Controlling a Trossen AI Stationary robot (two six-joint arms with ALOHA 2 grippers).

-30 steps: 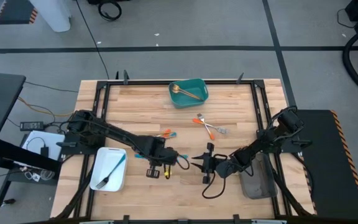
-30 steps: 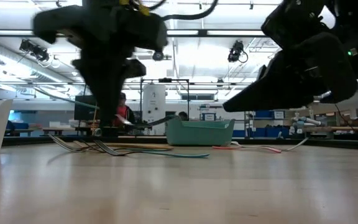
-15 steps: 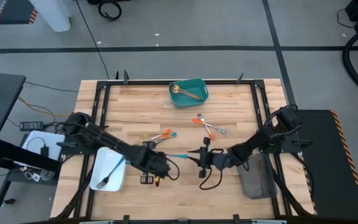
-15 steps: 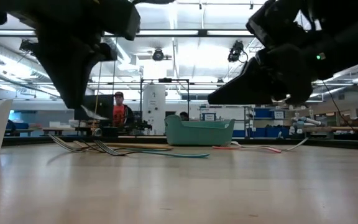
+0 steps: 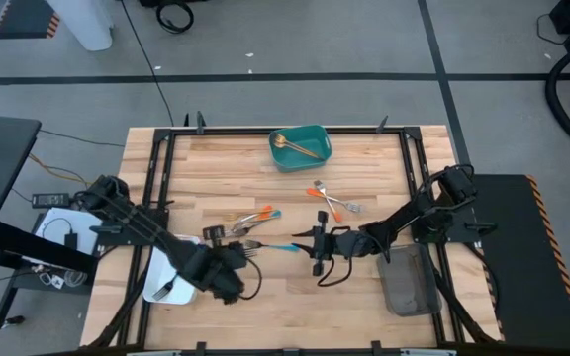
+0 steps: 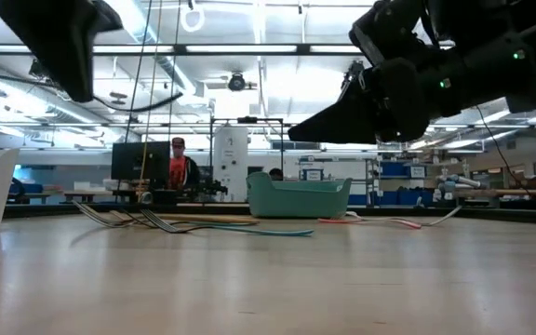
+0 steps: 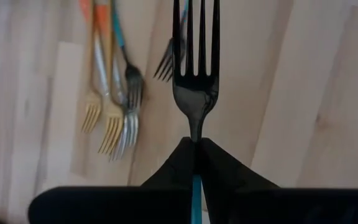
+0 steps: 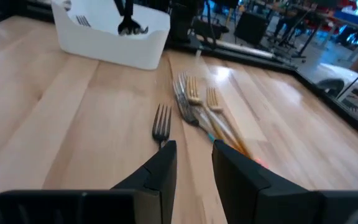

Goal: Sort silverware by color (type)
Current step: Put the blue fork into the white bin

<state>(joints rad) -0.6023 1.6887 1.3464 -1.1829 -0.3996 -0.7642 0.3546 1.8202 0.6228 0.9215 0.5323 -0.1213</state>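
My left gripper (image 7: 196, 142) hangs above the table beside the white tray (image 5: 156, 259), shut on a dark-headed fork with a teal handle (image 7: 195, 93). My right gripper (image 8: 188, 163) stands open over the table's middle, pointing toward the left edge, with nothing between its fingers. Just beyond its fingertips another teal-handled fork (image 5: 270, 246) lies flat on the wood. A bunch of orange- and teal-handled forks (image 5: 253, 214) lies a little farther back. Two orange-handled pieces (image 5: 331, 198) lie right of centre. Gold pieces rest in the teal tray (image 5: 302, 145). One fork (image 5: 163, 288) lies in the white tray. My left gripper pinches the fork between its two fingers at the top of the teal handle (image 7: 195, 186), just behind the dark neck. The fingers point steeply down, with the fork lying across them. The fork is lifted clear of the table, and its head (image 7: 195, 68) sticks out to one side of the fingertips.
A grey tray (image 5: 409, 284) sits at the table's right near corner beside the right arm. Black frame rails (image 5: 161, 158) run along the table's edges. Bare wood shows along the near edge between the two arms.
My left gripper has risen and swung toward the table's left near corner, next to the white tray, rolling its wrist and carrying the teal-handled fork clear of the table. My right gripper has moved a little toward the left and far edges, still open.
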